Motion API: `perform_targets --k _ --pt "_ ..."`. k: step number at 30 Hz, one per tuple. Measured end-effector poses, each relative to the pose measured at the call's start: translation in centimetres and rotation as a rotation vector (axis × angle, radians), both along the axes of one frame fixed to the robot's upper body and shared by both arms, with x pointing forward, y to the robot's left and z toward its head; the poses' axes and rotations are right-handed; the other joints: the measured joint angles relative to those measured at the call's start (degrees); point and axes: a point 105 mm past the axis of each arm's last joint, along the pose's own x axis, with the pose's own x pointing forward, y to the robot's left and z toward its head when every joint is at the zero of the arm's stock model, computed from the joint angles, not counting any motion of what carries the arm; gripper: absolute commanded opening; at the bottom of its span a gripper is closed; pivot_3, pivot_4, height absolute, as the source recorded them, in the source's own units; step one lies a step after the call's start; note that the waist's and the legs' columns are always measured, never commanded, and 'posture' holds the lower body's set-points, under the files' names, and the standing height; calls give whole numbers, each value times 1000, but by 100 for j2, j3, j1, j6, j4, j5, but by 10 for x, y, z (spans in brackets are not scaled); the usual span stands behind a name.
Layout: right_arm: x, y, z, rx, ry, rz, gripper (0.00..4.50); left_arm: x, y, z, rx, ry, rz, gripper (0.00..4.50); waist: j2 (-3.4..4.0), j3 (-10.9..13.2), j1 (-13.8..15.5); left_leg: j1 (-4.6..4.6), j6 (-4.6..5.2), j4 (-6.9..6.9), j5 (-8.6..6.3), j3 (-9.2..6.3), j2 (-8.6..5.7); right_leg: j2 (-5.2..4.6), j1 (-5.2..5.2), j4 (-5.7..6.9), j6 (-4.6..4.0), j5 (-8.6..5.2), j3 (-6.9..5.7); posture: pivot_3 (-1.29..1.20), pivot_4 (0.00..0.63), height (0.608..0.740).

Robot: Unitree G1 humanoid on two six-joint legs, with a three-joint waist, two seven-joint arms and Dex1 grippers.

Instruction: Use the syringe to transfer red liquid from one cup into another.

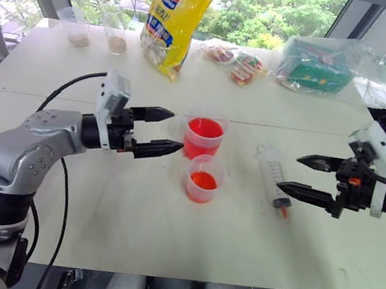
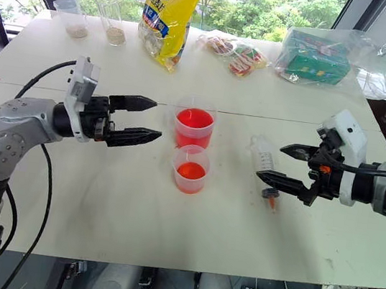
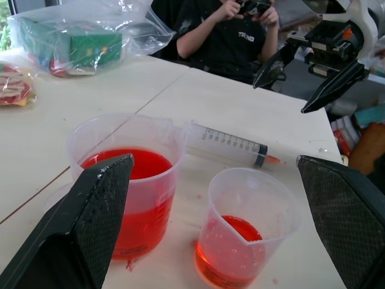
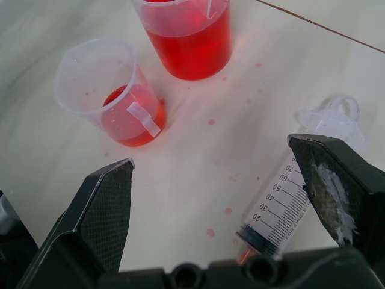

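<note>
The taller measuring cup (image 1: 203, 138), holding most of the red liquid (image 1: 205, 128), stands mid-desk (image 1: 96, 210) with the shorter cup (image 1: 204, 179) just in front of it, toward the robot. The syringe (image 1: 274, 172) lies flat on the desk to the right of the taller cup, untouched, orange tip toward the robot. The left gripper (image 1: 162, 132) hovers just left of that cup and the right gripper (image 1: 303, 175) just right of the syringe, both with fingers spread wide and empty.

Two red-filled cups (image 1: 203, 137), one syringe (image 1: 274, 171), two far cups (image 1: 75, 25), perhaps four bagged packages (image 1: 174, 19).
</note>
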Motion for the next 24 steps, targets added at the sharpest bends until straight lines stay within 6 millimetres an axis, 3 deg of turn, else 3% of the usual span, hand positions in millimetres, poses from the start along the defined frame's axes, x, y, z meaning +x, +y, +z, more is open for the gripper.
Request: perform_targets --k 6,24 --pt "1 -1 0 -2 -5 -10 4475 -2 -6 -6 -3 -4 -25 4500 0 0 -6 1 0 0 0 0 0 1 0 1 0 0 0 0 150 740" --pt "11 -9 2 -14 -21 -100 4475 3 -2 -2 -6 -11 -24 4500 0 0 -7 1 0 0 0 0 0 0 0 2 -1 0 0 0 150 740"
